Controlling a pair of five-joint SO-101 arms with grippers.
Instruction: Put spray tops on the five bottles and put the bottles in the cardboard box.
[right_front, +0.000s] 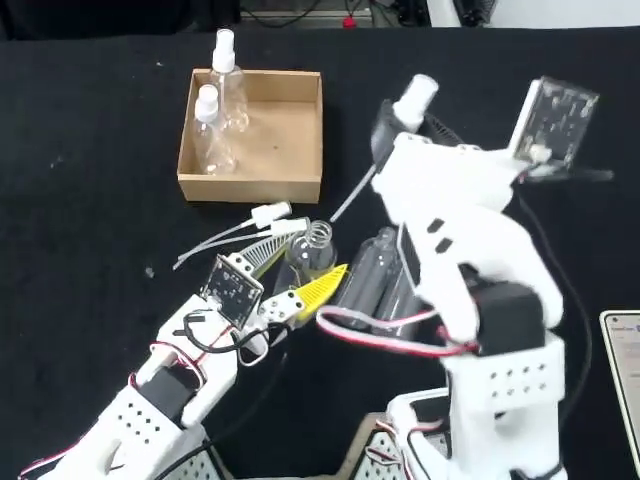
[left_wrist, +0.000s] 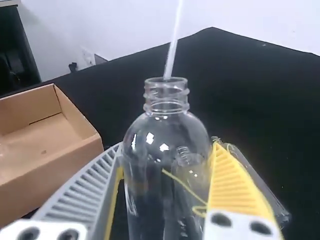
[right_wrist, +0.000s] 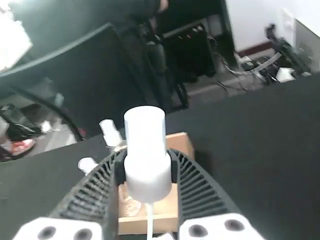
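Note:
My left gripper (right_front: 300, 268) is shut on a clear, uncapped bottle (right_front: 312, 248) and holds it upright in front of the cardboard box (right_front: 300, 185). In the left wrist view the grey and yellow fingers clamp the bottle (left_wrist: 162, 150), and a thin white tube (left_wrist: 172, 45) comes down to its mouth. My right gripper (right_front: 400, 118) is shut on a white spray top (right_front: 416, 98) above and right of the bottle; its tube (right_front: 350, 198) slants down toward it. The right wrist view has the spray top (right_wrist: 145, 155) between the black fingers. Two capped bottles (right_front: 222, 105) are in the box.
Two loose spray tops (right_front: 275, 218) with long tubes lie on the black table just in front of the box. Clear uncapped bottles (right_front: 375, 275) lie beside the held one, partly under the right arm. A flat device (right_front: 625, 360) sits at the right edge.

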